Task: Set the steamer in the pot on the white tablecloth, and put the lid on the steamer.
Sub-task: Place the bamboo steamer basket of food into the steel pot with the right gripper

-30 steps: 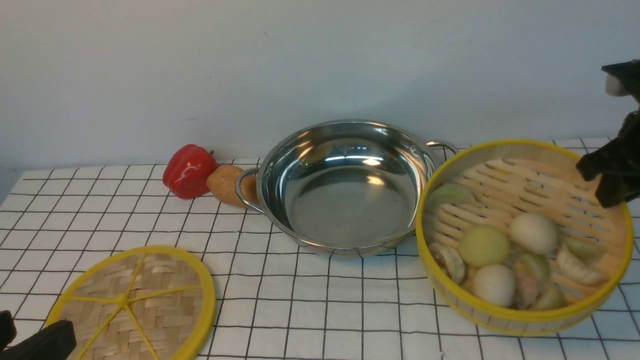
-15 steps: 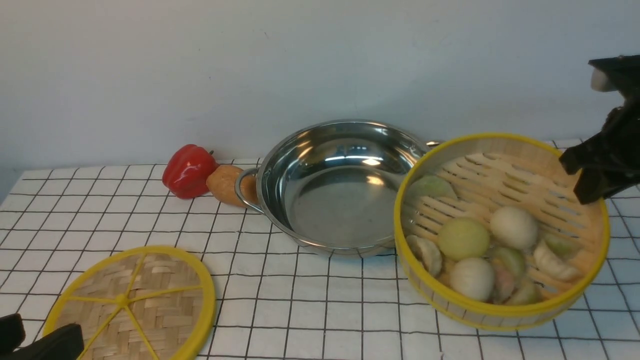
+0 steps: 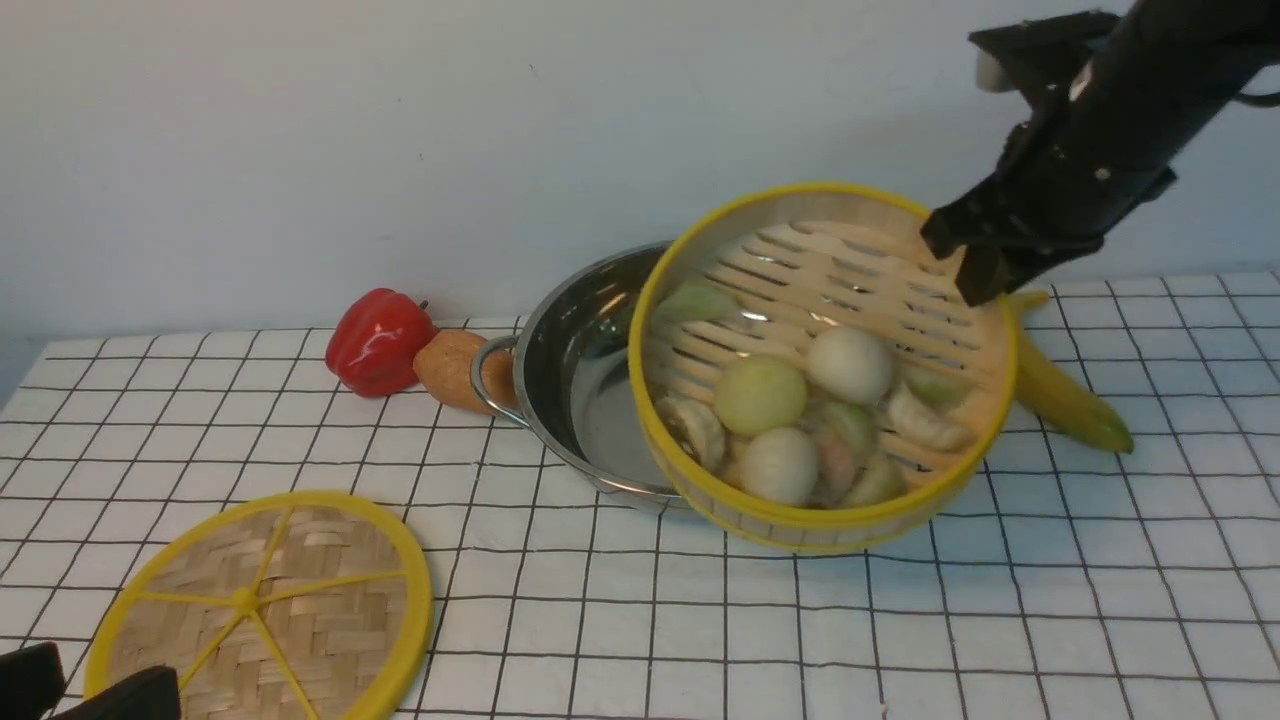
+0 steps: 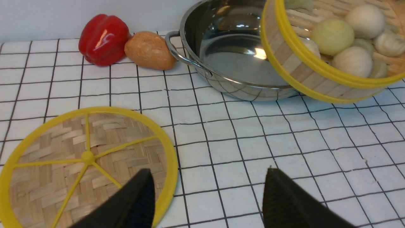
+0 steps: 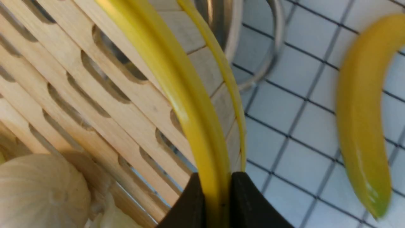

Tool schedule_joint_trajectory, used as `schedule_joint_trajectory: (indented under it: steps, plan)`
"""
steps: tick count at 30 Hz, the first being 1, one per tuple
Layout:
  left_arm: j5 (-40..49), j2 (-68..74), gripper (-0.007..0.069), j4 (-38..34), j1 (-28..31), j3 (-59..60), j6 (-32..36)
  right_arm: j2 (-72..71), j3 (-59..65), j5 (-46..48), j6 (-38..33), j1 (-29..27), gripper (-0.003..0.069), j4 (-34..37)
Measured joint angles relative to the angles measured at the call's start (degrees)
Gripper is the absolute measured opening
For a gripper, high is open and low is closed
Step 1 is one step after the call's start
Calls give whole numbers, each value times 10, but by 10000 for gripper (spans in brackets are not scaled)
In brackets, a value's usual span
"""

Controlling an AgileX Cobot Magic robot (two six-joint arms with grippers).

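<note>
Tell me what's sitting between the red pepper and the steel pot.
One brown potato-like item lies there, close against the pepper and right beside the looped handle of the pot. Both the front view and the left wrist view show it.

No legible text or markings anywhere.

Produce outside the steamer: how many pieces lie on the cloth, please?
3: a pepper and a potato left of the pot, a banana right of the steamer; more could hide behind the steamer.
</note>
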Motion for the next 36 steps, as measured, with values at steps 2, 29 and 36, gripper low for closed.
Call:
schedule_joint_trajectory:
  steps: [2,29,36]
  plan:
    - [0,0,432,0,0,0,0,24,-27,1,0,3,99,9]
    - [16,0,432,-1,0,0,0,207,-240,3,9,15,99,75]
    - [16,0,432,-1,0,0,0,214,-241,4,9,15,99,66]
